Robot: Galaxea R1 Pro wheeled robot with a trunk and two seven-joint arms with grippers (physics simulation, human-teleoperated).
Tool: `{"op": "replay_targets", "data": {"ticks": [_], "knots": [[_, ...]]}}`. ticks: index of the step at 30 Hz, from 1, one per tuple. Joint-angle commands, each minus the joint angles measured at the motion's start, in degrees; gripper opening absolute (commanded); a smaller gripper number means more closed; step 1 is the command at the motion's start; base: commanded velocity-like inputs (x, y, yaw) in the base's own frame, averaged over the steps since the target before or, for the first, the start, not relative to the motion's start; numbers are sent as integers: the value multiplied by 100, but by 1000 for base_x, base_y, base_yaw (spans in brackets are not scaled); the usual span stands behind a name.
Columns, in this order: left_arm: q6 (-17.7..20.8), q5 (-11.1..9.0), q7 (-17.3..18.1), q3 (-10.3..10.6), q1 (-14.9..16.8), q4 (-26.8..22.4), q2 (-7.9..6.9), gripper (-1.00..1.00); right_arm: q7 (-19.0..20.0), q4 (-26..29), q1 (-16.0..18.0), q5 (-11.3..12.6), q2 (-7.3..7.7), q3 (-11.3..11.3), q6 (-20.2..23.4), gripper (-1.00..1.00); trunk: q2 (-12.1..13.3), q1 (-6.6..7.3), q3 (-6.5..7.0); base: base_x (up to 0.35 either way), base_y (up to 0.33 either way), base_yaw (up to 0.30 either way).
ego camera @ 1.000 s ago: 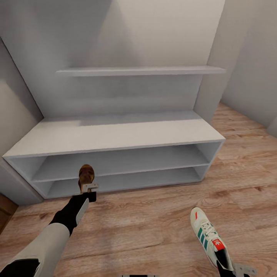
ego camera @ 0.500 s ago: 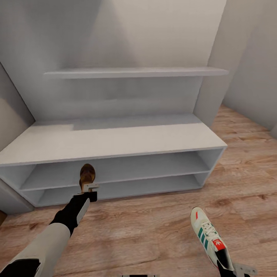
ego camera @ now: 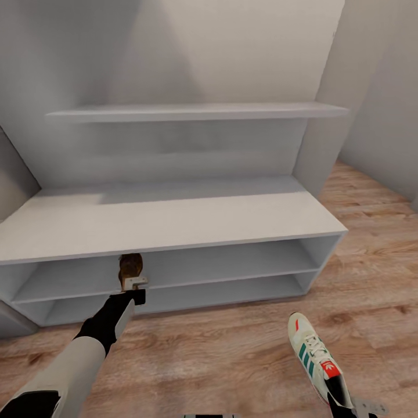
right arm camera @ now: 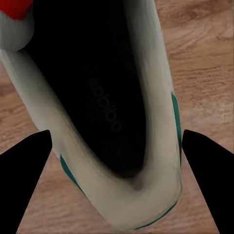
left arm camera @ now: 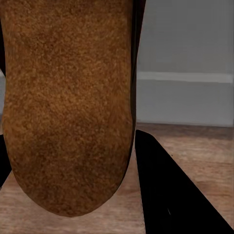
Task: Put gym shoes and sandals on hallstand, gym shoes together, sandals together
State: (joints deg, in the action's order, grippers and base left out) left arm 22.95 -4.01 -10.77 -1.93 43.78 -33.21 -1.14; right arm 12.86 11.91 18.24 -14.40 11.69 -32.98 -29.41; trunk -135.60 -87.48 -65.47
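Carrying step, both claws loaded, nothing on the hallstand (ego camera: pixel 174 217) yet. Left claw (ego camera: pixel 134 284) pinching a sandal (ego camera: pixel 131 266) by its heel, toe already in under the hallstand's top board, toward its left end, level with the upper shelf row (ego camera: pixel 232 255). In the left wrist view, tan footbed of the sandal (left arm camera: pixel 68 102) close up beside one dark finger (left arm camera: pixel 170 195). Right claw (right arm camera: pixel 117 187) clamped on a gym shoe (ego camera: pixel 316 357) at the heel, held low over the corridor floor (ego camera: pixel 232 342), well short of the hallstand's right front corner. Heel rim of the gym shoe (right arm camera: pixel 146 190) between the fingers. Next, probably: push the sandal onto the upper row. Tight clearance under the top board's front lip; top surface wide open, floating shelf (ego camera: pixel 197 110) well above.
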Motion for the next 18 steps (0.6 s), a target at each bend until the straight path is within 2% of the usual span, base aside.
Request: {"op": "replay_targets", "data": {"ticks": [1,5,14,18], "knots": [[34,-21,-13,1,0,-10,0,-100,32,-4,4,-36,-1,-51,-20,-100,-2,-2,-5,323,-1,0],[34,-21,-13,0,0,-10,0,-100,32,-4,4,-36,-1,-51,-16,-100,-2,-2,-5,262,-1,0],[34,-21,-13,-1,-1,-10,1,-100,32,-4,4,-36,-1,-51,-15,-100,-2,-2,-5,60,0,0],[34,-21,-13,-1,-1,-10,1,-100,32,-4,4,-36,-1,-51,-17,-100,-2,-2,-5,194,0,0]]}}
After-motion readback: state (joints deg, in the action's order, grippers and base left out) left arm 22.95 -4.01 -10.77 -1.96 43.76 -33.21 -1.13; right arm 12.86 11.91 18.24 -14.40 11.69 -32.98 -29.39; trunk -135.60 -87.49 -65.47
